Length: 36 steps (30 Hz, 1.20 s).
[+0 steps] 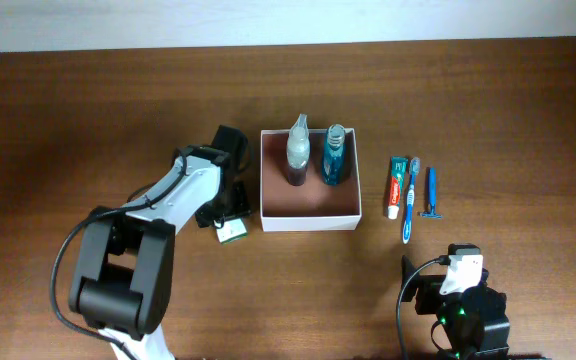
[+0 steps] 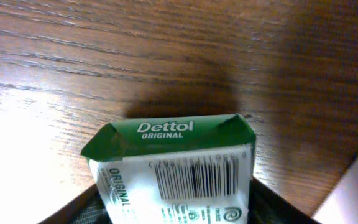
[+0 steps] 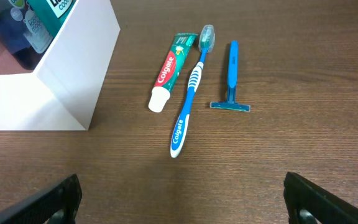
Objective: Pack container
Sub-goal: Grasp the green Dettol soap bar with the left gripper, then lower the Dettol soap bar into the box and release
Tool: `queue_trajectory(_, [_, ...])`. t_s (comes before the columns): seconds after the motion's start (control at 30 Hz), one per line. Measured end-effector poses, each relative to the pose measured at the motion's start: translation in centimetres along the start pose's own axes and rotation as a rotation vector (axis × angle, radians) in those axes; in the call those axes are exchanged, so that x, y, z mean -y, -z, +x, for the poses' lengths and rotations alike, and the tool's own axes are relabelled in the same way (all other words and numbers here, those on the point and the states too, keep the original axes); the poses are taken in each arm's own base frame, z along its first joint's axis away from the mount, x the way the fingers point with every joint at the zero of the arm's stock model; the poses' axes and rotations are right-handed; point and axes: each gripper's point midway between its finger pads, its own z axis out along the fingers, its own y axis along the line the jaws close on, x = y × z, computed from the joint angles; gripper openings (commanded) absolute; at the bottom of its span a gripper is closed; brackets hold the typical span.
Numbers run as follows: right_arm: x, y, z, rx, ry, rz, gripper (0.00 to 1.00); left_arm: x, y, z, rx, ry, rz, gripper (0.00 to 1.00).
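The container (image 1: 308, 219), a white square box with a pinkish-brown inside, sits mid-table and holds two upright bottles, a clear one (image 1: 298, 150) and a blue one (image 1: 334, 155). Its white corner shows in the right wrist view (image 3: 73, 74). My left gripper (image 1: 230, 225) is just left of the container, shut on a green-and-white Dettol soap box (image 2: 179, 168), also seen in the overhead view (image 1: 233, 232). My right gripper (image 3: 179, 205) is open and empty near the table's front edge, below the toiletries.
Right of the container lie a Colgate toothpaste tube (image 1: 396, 186) (image 3: 169, 71), a blue-and-white toothbrush (image 1: 410, 200) (image 3: 190, 90) and a blue razor (image 1: 431, 193) (image 3: 231, 78), side by side on the brown wooden table (image 1: 88, 120).
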Motion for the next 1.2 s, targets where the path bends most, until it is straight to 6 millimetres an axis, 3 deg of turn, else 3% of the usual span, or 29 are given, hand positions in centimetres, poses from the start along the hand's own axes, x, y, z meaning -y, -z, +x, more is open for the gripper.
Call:
queue_trajectory(0.13, [0.0,0.0,0.0,0.000,0.001,0.000,0.99,0.3,2.9,-0.6,0.073,-0.007,0.043,0.53])
queue_trajectory(0.27, [0.0,0.0,0.0,0.000,0.001,0.000,0.99,0.4,8.7,-1.3,0.212,-0.006,0.124,0.51])
queue_trajectory(0.37, [0.0,0.0,0.0,0.000,0.001,0.000,0.99,0.6,12.8,-1.2,0.305,-0.030,0.201,0.39])
queue_trajectory(0.47, [0.0,0.0,0.0,0.000,0.000,0.000,0.99,1.5,17.9,-0.4,0.414,-0.101,0.326,0.39])
queue_trajectory(0.53, [0.0,0.0,0.0,0.000,0.001,0.000,0.98,3.4,22.2,-0.2,0.538,-0.219,0.431,0.39])
queue_trajectory(0.63, [0.0,0.0,0.0,0.000,0.001,0.000,0.99,7.5,26.1,0.8,0.699,-0.483,0.503,0.38])
queue_trajectory(0.77, [0.0,0.0,0.0,0.000,0.001,0.000,0.99,11.8,26.2,2.1,0.762,-0.717,0.517,0.31])
queue_trajectory(0.87, [0.0,0.0,0.0,0.000,0.001,0.000,0.99,14.5,23.0,2.3,0.708,-0.832,0.486,0.27])
queue_trajectory(0.93, [0.0,0.0,0.0,0.000,0.000,0.000,0.99,16.0,19.7,2.0,0.663,-0.925,0.444,0.27])
queue_trajectory(1.07, [0.0,0.0,0.0,0.000,0.001,0.000,0.98,16.9,16.0,1.7,0.630,-1.097,0.366,0.28])
queue_trajectory(1.2, [0.0,0.0,0.0,0.000,0.001,0.000,0.99,16.8,15.6,1.8,0.665,-1.306,0.299,0.28])
